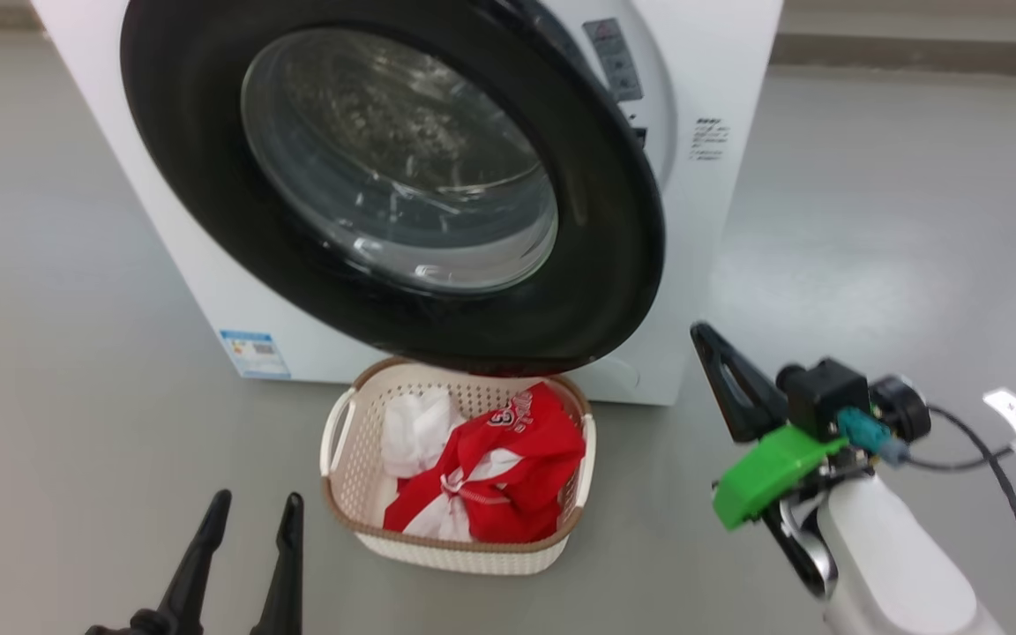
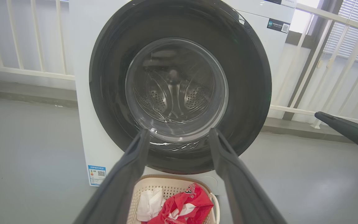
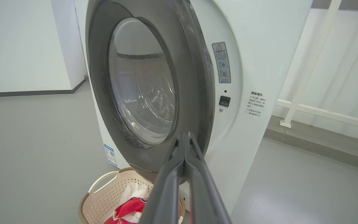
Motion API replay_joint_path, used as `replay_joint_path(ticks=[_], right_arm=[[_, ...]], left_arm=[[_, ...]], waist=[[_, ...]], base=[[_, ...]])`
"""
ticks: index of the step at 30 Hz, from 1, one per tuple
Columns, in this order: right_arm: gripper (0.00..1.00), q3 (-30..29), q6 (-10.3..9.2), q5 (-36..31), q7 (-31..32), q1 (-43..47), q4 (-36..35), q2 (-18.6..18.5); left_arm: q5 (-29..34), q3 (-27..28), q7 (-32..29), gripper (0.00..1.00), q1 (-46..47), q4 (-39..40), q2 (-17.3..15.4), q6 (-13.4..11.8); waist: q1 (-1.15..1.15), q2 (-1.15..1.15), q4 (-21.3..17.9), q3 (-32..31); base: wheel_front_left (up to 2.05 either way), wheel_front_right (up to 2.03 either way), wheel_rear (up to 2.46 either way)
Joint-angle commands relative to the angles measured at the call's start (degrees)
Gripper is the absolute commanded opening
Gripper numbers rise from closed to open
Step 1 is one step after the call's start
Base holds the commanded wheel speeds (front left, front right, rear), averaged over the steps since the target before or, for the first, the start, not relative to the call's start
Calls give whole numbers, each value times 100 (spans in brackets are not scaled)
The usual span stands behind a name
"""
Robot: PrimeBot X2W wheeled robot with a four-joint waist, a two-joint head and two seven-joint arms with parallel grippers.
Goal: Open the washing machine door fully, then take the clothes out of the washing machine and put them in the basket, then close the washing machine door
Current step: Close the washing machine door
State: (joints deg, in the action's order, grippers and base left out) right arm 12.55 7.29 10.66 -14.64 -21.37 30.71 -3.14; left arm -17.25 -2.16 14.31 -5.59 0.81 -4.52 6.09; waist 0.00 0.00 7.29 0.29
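In the head view you are looking at the washing machine door [image 1: 182, 176], a heavy, rigid disc with a glossy, slippery rim, probably best pushed flat near its free edge. It is hanging ajar up and left of your right gripper [image 1: 706, 342], near but apart, while the clothes [image 1: 517, 459] are lying in the basket [image 1: 473, 560]. In the left wrist view your left gripper [image 2: 179, 130] is standing wide and empty, the door straight ahead beyond its tips. In the right wrist view the right fingers [image 3: 169, 174] are pressing together on nothing, the door's edge just past them.
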Motion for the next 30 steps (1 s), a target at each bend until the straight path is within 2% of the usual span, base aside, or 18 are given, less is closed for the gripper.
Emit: replay_joint_path(ticks=[1, 15, 30], right_arm=[[0, 172, 20, 33, -36, -385, -5, 26], [0, -26, 20, -90, -36, -1663, 497, -44], [0, -474, 20, -170, -36, -2424, 390, -169]], left_arm=[[-38, 123, 60, 100, 334, 131, -33, 38], [-139, -115, 67, 100, 889, -38, -18, 106], [-147, -139, 68, 100, 1218, 18, 24, 132]], waist=[[0, 0, 305, 334], [0, 0, 875, 1138], [0, 0, 917, 1834]], base=[[0, 0, 0], [0, 0, 0], [0, 0, 0]])
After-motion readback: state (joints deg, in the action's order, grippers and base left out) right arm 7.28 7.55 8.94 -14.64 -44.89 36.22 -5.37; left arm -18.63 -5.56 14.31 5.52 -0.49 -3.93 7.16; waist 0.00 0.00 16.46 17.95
